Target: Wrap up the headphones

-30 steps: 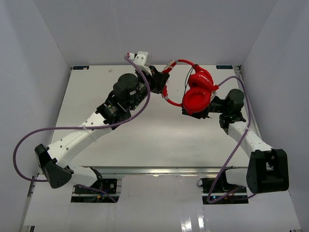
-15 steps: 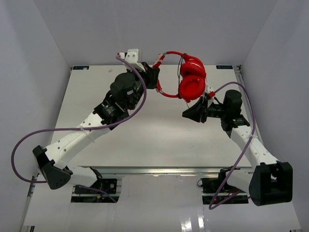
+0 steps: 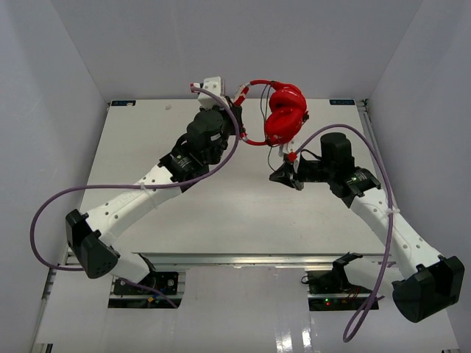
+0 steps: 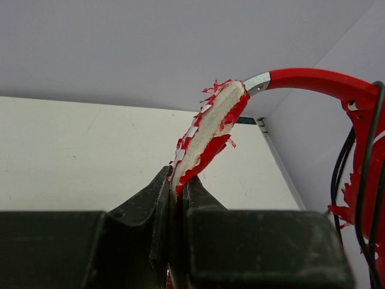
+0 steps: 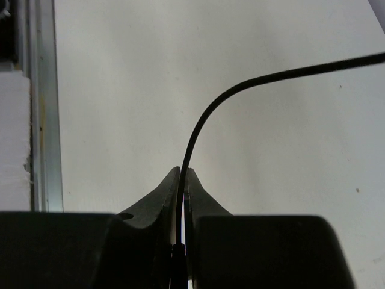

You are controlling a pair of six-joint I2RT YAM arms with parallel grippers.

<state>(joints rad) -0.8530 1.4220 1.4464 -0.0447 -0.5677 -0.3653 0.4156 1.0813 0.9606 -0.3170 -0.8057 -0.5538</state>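
The red headphones [image 3: 285, 114] hang in the air above the back of the table, cups together, the headband arching left. My left gripper [image 3: 237, 118] is shut on the frayed red-and-white headband [image 4: 207, 129], holding the headphones up. The thin dark cable [image 3: 271, 151] runs down from the cups to my right gripper [image 3: 282, 175], which is shut on the cable [image 5: 201, 120] near its plug end, just below the cups. In the left wrist view loops of cable [image 4: 355, 156] lie against the red cup at the right edge.
The white table [image 3: 221, 213] has walls behind and at both sides. Thick purple robot cables [image 3: 59, 202] loop off each arm. A metal rail [image 5: 42, 120] runs along the table edge in the right wrist view.
My right gripper has moved left and in under the cups, holding the cable. The headphones have swung slightly left and back with my left gripper.
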